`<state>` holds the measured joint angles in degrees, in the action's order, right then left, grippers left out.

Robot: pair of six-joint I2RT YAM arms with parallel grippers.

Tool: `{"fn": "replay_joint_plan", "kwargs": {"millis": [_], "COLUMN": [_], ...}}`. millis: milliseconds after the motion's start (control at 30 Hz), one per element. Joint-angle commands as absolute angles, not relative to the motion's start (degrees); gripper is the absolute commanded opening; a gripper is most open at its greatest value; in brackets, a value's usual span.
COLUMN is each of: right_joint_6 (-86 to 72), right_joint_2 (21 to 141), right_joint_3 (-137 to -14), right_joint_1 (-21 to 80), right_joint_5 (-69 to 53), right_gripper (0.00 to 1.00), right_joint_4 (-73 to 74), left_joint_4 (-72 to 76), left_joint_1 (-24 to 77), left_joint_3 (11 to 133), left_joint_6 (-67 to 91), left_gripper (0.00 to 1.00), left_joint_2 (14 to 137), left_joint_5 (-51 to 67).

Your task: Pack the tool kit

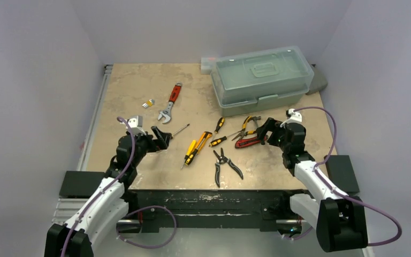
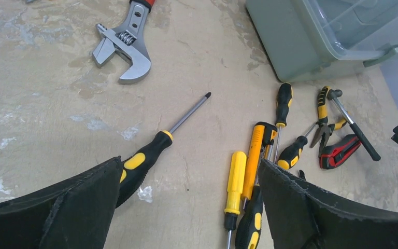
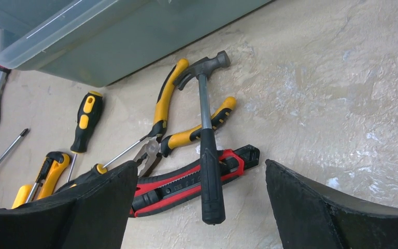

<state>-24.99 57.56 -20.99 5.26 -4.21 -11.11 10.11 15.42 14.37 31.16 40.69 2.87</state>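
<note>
The sage-green toolbox (image 1: 262, 80) stands at the back right with its translucent lid closed; it also shows in the right wrist view (image 3: 134, 46). My left gripper (image 2: 189, 166) is open and empty, low over the table. A black-and-yellow screwdriver (image 2: 145, 155) lies by its left finger and a yellow screwdriver (image 2: 236, 181) by its right. My right gripper (image 3: 201, 166) is open. A black-handled hammer (image 3: 207, 155) lies between its fingers, across a red utility knife (image 3: 186, 184). Yellow-handled pliers (image 3: 166, 114) lie just beyond.
A red-handled adjustable wrench (image 1: 170, 101) and small metal bits (image 1: 149, 104) lie at the back left. Black pliers (image 1: 225, 163) lie near the front edge. A small white box (image 1: 208, 64) sits behind the toolbox and a grey pad (image 1: 318, 83) at its right.
</note>
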Motion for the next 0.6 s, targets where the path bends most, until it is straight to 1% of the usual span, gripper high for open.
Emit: {"fn": "replay_joint_plan", "kwargs": {"millis": [0,233,333,500,567], "right_joint_6": [-24.5,-24.6,-24.6,-26.6,-27.5], "right_joint_2": [56.0,54.6,53.8,50.4,48.4], "right_joint_3": [-21.8,-21.4,-21.2,-21.2,-23.7], "right_joint_1": [5.4,5.4,5.4,5.4,5.4], "right_joint_5": [-3.3,-2.8,-2.4,-2.1,-2.4], "right_gripper": [0.92,0.93,0.94,0.96,0.98], "right_joint_4": [-12.2,-12.0,-11.7,-11.4,-8.7], "left_joint_4": [14.1,11.7,11.0,15.2,17.1], "left_joint_1": [15.4,15.4,15.5,16.2,17.4], "left_joint_3": [15.7,18.2,20.2,20.4,20.1], "left_joint_6": [32.8,33.2,33.2,34.5,35.0], "left_gripper": [1.00,1.00,1.00,1.00,1.00], "left_joint_2": [41.8,46.3,49.3,52.6,54.2], "left_joint_5": [5.4,5.1,7.6,12.1,12.0]}}
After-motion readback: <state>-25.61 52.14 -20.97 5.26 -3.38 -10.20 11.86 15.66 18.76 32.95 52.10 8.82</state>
